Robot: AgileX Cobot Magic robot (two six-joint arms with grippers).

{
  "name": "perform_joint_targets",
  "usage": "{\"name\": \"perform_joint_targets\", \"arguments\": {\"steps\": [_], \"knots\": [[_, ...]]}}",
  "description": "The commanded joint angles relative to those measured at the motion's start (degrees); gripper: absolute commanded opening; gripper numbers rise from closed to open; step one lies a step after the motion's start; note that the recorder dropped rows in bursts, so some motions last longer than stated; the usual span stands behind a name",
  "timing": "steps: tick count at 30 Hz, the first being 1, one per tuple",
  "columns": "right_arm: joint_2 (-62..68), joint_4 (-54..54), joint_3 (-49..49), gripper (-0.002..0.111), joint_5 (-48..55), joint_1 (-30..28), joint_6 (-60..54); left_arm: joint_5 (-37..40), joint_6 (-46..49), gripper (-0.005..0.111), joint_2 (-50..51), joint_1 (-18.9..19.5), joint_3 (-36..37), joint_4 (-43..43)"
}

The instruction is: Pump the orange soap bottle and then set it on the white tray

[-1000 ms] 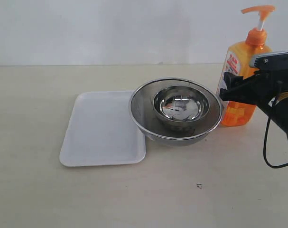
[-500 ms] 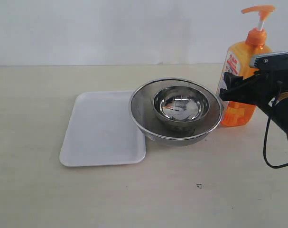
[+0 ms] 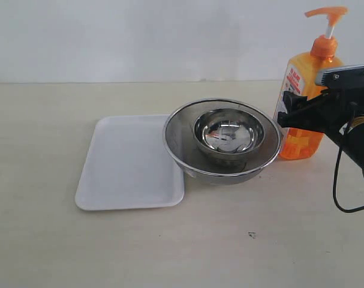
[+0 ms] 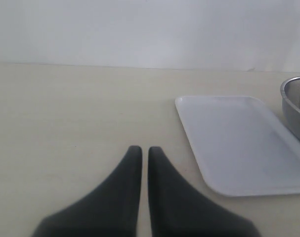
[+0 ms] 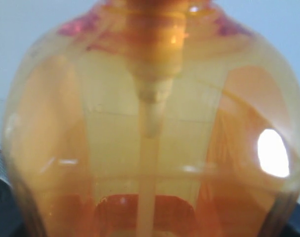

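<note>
The orange soap bottle (image 3: 304, 75) stands upright on the table at the far right, just right of the steel bowls, its pump head raised. My right gripper (image 3: 288, 117) is closed around its lower body from the right side. In the right wrist view the translucent bottle (image 5: 150, 123) fills the picture between the fingers. The white tray (image 3: 128, 162) lies flat left of the bowls with nothing on it. My left gripper (image 4: 141, 149) hovers low over bare table, its fingers nearly touching and holding nothing, with the tray (image 4: 238, 138) off to one side of it.
A small steel bowl (image 3: 228, 132) sits inside a large steel bowl (image 3: 180, 141), between the tray and the bottle, with the large rim overlapping the tray's right edge. The big bowl's edge (image 4: 294, 106) shows in the left wrist view. A black cable (image 3: 337, 192) hangs under the right arm.
</note>
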Motion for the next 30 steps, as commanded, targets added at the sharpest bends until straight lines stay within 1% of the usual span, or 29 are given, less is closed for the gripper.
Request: {"name": "perform_joint_targets", "arguments": {"steps": [1,18,25,30], "knots": [[-0.4,0.2,-0.2,0.0,-2.1,-0.2,-0.4,-0.3,0.3,0.005,-0.2,0.1,0.2,-0.4],[-0.4,0.2,-0.2,0.0,-2.1,-0.2,-0.3,-0.3,0.3,0.005,-0.2,0.1,0.2,-0.4],[-0.7,0.2,-0.4,0.0,-5.8,-0.2,-0.4,-0.3,0.3,0.005,-0.2,0.1,0.2,-0.4],[-0.8,0.9,-0.4,0.0,-10.2,-0.2,-3.1,-0.3,0.3,0.005,-0.2,0.1,0.2,-0.4]]}}
